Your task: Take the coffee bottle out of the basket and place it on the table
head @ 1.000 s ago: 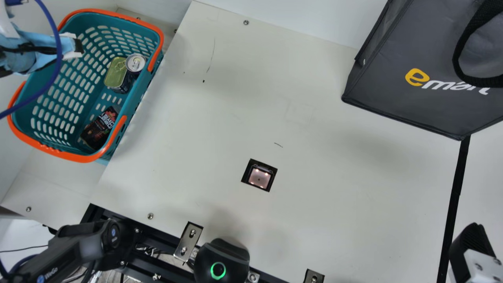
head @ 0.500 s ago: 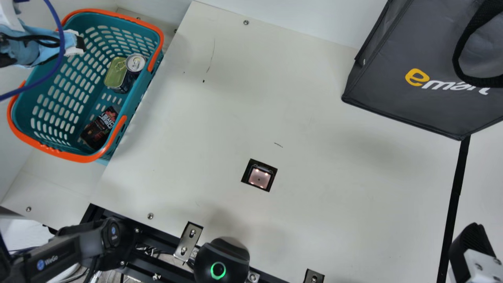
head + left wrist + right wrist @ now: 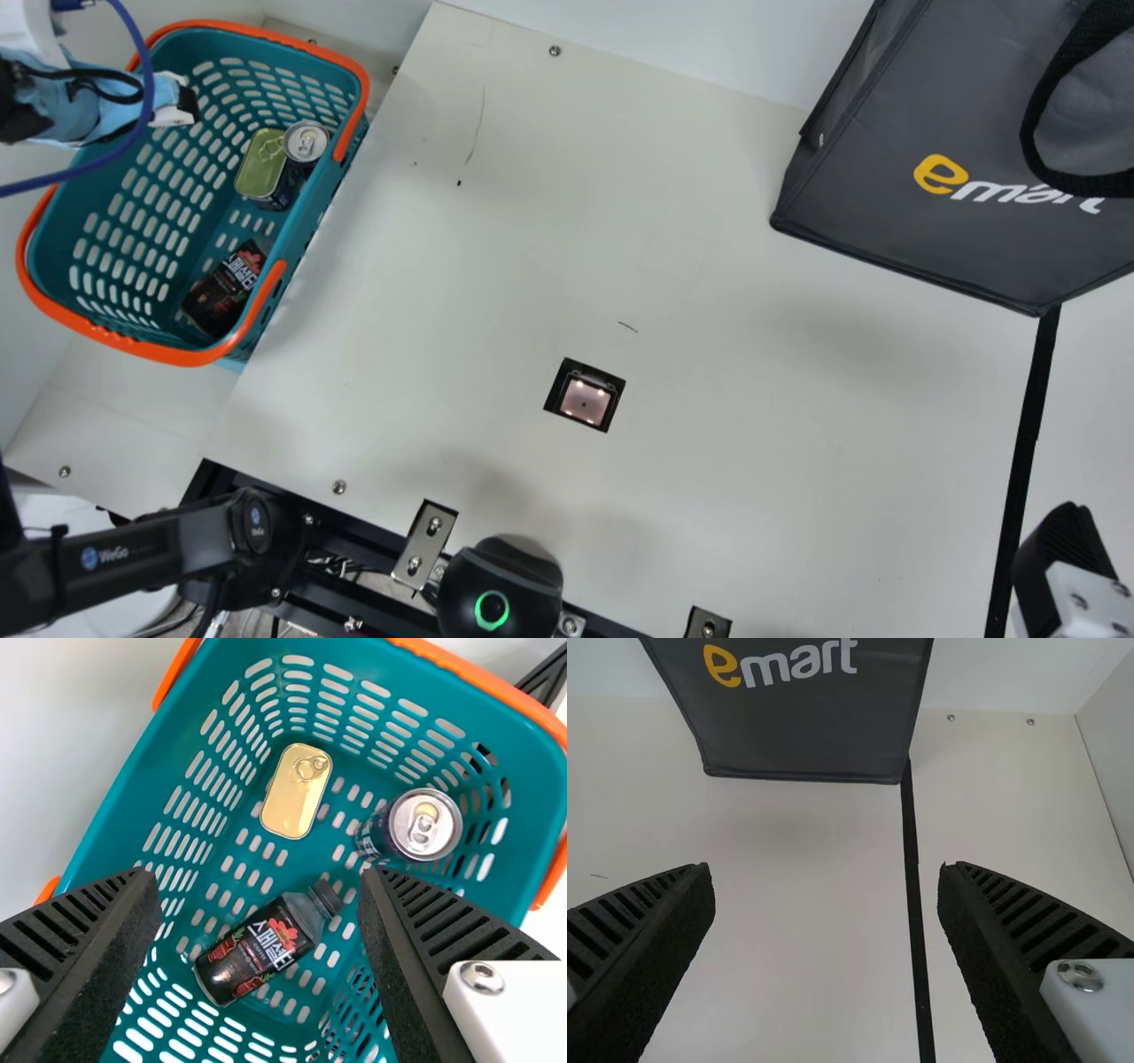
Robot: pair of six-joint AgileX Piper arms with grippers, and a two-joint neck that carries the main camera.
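At the upper left of the main view, my left gripper point(image 3: 188, 106) is above the far-left part of the teal basket point(image 3: 106, 333). The dark coffee bottle point(image 3: 223, 288) lies in the basket's near end. In the left wrist view, my left gripper point(image 3: 257, 881) stands open above the basket, its fingers apart and nothing between them; the coffee bottle point(image 3: 259, 948) lies on its side on the basket floor, red flower on its label, dark cap at one end. My right gripper point(image 3: 1063, 563) is at the main view's lower right corner. In the right wrist view my right gripper point(image 3: 824, 873) is open over bare table.
A flat gold tin point(image 3: 297, 790) and an upright dark can point(image 3: 423, 826) share the basket with the bottle. A dark grey bag point(image 3: 930, 213) stands at the table's far right. A small square scanner window point(image 3: 585, 400) is set in the table point(image 3: 709, 425).
My left arm has shifted a little to the right over the basket, its blue hose moving with it. The right gripper, the bottle and the basket have kept their places.
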